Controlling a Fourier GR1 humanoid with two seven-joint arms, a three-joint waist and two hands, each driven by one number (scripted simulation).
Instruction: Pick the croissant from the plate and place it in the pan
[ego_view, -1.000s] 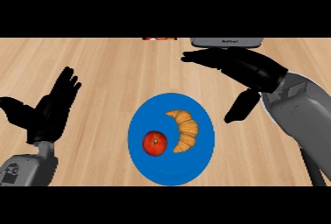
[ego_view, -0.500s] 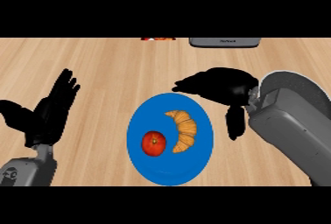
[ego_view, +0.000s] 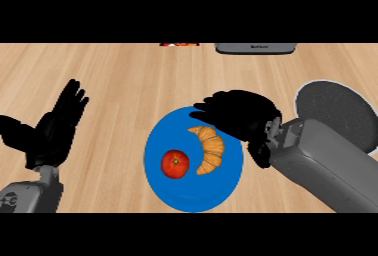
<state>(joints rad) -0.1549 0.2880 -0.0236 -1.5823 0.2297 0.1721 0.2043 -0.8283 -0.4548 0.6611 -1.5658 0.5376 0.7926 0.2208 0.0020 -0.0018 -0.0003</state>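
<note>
A golden croissant (ego_view: 209, 148) lies on the right half of a blue plate (ego_view: 193, 192), next to a red tomato (ego_view: 175, 163). My right hand (ego_view: 240, 114) hovers over the plate's upper right rim, just above the croissant's top end, fingers loosely bent and holding nothing. The dark round pan (ego_view: 337, 113) with a pale rim sits right of the plate, partly hidden by my right forearm. At the left of the view my left hand (ego_view: 52, 128) rests open, fingers up.
A grey appliance (ego_view: 255, 48) stands at the counter's far edge, with a small red and white object (ego_view: 179, 44) to its left. Bare wooden counter (ego_view: 133, 75) stretches between my left hand and the plate.
My right hand has moved down and left, from the far counter edge to over the plate beside the croissant. The pan has come into view behind it. The left hand has stayed still.
</note>
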